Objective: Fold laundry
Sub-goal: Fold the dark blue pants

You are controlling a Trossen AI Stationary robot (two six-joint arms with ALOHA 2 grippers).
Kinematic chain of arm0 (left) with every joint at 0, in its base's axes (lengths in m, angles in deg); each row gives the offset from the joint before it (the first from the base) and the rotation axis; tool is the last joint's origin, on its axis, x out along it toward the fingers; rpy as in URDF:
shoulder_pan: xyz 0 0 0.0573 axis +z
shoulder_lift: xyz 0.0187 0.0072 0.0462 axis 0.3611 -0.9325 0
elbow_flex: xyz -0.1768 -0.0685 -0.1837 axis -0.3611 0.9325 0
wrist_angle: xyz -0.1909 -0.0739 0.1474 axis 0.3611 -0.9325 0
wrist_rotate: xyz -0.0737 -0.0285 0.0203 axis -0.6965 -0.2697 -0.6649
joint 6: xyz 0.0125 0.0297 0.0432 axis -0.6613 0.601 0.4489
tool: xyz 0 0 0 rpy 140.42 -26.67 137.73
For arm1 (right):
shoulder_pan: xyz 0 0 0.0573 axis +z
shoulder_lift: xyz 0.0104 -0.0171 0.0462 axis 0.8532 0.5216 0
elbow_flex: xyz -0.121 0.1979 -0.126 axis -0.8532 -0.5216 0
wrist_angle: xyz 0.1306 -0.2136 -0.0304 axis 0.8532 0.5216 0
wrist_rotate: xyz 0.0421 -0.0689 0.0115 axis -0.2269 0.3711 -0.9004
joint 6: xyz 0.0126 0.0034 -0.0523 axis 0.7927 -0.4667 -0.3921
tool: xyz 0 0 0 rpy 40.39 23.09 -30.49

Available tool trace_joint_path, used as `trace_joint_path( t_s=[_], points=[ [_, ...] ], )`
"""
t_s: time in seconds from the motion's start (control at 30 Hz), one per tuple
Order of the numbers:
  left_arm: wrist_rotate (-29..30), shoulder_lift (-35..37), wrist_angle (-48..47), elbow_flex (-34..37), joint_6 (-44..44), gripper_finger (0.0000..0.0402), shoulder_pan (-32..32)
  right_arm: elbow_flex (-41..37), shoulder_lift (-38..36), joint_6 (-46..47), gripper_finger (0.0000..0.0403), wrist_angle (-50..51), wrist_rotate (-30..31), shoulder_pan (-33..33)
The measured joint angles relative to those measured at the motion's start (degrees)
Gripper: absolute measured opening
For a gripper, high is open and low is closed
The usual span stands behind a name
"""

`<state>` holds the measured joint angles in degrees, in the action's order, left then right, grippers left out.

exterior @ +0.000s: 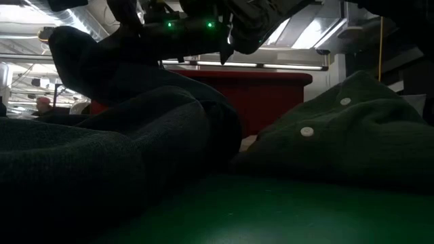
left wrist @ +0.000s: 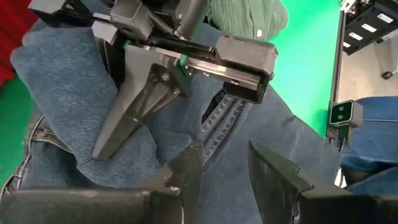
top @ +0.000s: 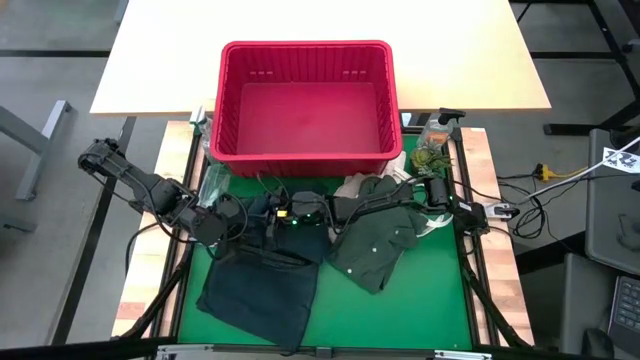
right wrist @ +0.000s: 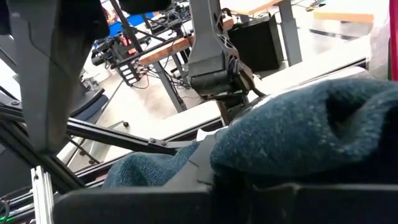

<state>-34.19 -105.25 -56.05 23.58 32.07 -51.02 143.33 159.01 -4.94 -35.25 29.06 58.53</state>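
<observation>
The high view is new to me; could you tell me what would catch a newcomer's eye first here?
Most striking is the red basket, empty, at the far edge of the green mat. In front of it, both grippers meet over the dark blue jeans at the mat's middle: the right gripper is shut on a denim fold, the left gripper open beside it. An olive-green buttoned shirt lies crumpled to the right.

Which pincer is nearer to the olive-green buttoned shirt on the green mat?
Right. The right pincer, shut on the dark blue denim jeans, lies just beside the olive-green buttoned shirt; the left pincer sits farther away, over the jeans.
</observation>
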Motion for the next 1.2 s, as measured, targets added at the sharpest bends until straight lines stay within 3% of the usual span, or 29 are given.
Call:
trace_joint_path(
  t_s=[0.23, 0.4, 0.53, 0.67, 1.2],
  points=[
    [0.13, -0.02, 0.00, 0.00, 0.02, 0.0121, 0.02, 0.00, 0.00, 0.02, 0.0025, 0.17, -2.49, 0.00],
    [0.15, -0.02, 0.00, 0.00, 0.00, 0.0121, 0.04, 0.00, 0.00, 0.59, 0.0088, 0.16, -3.93, 0.00],
    [0.24, -0.48, 0.16, 0.15, -0.02, 0.0121, 0.04, 0.00, -0.01, 0.74, 0.0140, -0.16, -1.62, 0.01],
    [0.22, -1.81, 0.13, 1.89, -0.09, 0.0121, 0.04, 0.59, -0.02, 0.74, 0.0169, 0.10, -1.62, -0.15],
    [-0.76, -4.85, 0.07, 9.09, -13.03, 0.0121, 0.04, 3.93, -0.15, 0.08, 0.0177, 5.42, -6.35, -0.46]
  ],
)
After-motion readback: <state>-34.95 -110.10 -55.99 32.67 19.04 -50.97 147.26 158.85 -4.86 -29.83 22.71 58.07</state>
